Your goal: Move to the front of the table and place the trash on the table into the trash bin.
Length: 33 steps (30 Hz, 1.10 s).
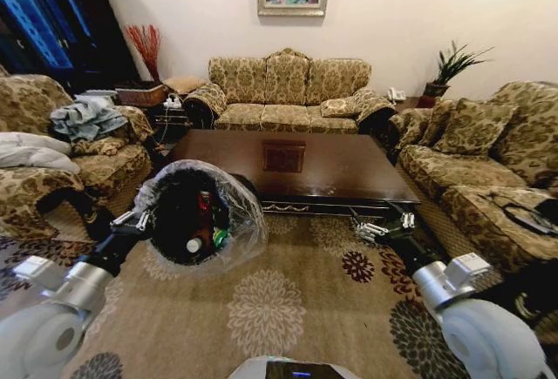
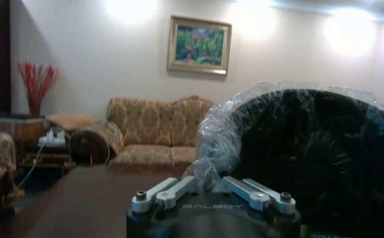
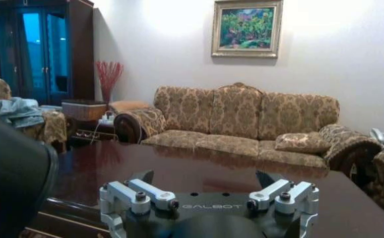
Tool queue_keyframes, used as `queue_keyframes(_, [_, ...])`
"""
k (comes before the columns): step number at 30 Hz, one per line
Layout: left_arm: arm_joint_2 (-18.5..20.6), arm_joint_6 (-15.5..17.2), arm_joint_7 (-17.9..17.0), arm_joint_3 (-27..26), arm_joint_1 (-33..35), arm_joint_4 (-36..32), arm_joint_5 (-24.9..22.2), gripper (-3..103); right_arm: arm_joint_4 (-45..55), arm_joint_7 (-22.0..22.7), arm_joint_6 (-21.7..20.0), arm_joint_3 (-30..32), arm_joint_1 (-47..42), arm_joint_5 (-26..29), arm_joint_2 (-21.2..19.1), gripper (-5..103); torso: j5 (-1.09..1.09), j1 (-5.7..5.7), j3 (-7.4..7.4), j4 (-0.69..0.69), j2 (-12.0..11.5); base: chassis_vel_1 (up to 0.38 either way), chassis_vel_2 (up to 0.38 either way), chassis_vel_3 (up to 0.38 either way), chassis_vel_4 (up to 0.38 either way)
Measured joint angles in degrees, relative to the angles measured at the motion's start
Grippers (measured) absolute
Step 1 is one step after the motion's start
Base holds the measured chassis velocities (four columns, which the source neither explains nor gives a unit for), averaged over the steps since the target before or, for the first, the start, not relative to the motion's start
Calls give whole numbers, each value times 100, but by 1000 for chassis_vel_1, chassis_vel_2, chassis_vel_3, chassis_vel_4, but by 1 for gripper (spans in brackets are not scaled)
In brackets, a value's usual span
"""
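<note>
The left pincer [image 1: 144, 219] pinches the rim of the trash bin [image 1: 187, 213], holding it off the carpet [image 1: 279, 301] and tipped so its mouth faces the head camera, just in front of the near left corner of the surface [image 1: 292, 165]. The bin is black, lined with a crinkled clear plastic bag [image 1: 248, 222] folded over the rim. Inside lie the trash items: a red can [image 1: 204, 209], something green [image 1: 220, 239], and a pale round bottle end [image 1: 193, 246]; a fourth item cannot be made out. In the left wrist view the bin [image 2: 311, 163] looms right beside the pincer [image 2: 209, 196], whose fingers are pressed together on the bag-covered rim. The right pincer [image 1: 381, 226] hangs spread and holding nothing, near the surface's front right corner; in its wrist view the fingers [image 3: 142, 177] stand apart above the glossy dark top [image 3: 199, 171].
</note>
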Motion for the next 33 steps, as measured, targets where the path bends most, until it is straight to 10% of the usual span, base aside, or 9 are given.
queue_keyframes(13, [71, 116, 118, 698, 187, 1157, 1543, 1, -448, -196, 454, -181, 63, -244, 387, 100, 0, -172, -228, 1, -383, -2, 1, -2, 6])
queue_keyframes(22, [-20, 529, -581, 1724, -412, 2536, 1835, 1, -1272, -674, 1311, 117, 52, -347, 779, 100, 3, -281, -370, 0, -631, 0, 0, 0, 0])
queue_keyframes(33, [365, 279, -491, 2148, -1360, 4120, 1856, 1, -1868, -816, 1558, 451, 218, -186, 996, 100, -1, -403, -536, 2, -919, 0, 0, 0, 0])
